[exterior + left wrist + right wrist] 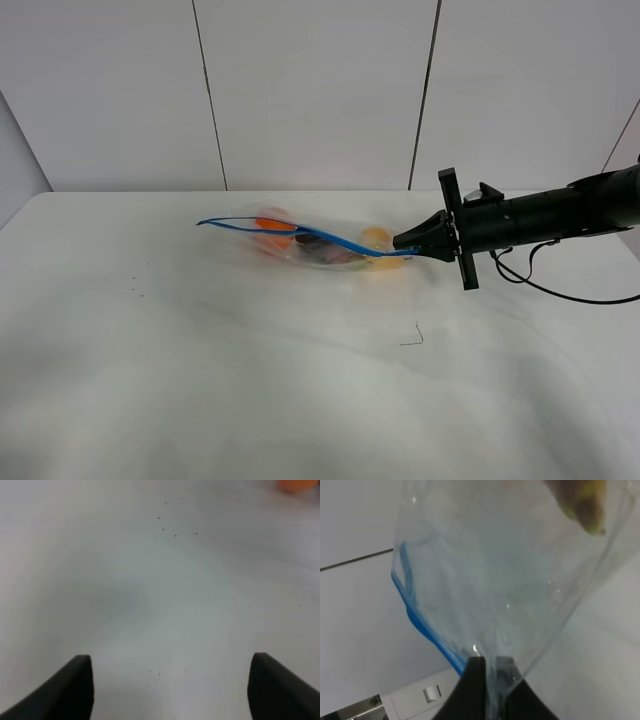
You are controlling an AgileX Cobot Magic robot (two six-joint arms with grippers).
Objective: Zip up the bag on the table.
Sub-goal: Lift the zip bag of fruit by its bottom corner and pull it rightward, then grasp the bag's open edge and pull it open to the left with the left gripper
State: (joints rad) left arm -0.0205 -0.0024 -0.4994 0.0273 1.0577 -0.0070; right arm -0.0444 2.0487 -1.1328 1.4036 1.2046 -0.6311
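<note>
One corner of the bag (320, 243), lying near the far edge of the table (250, 380), is pinched tight in our right gripper (408, 243), right on the blue strip (300, 232), which gapes open further along. We reckon sealing has barely started. Next the left gripper (170, 662), spread wide over the table and holding nothing, needs to pin the other end.
</note>
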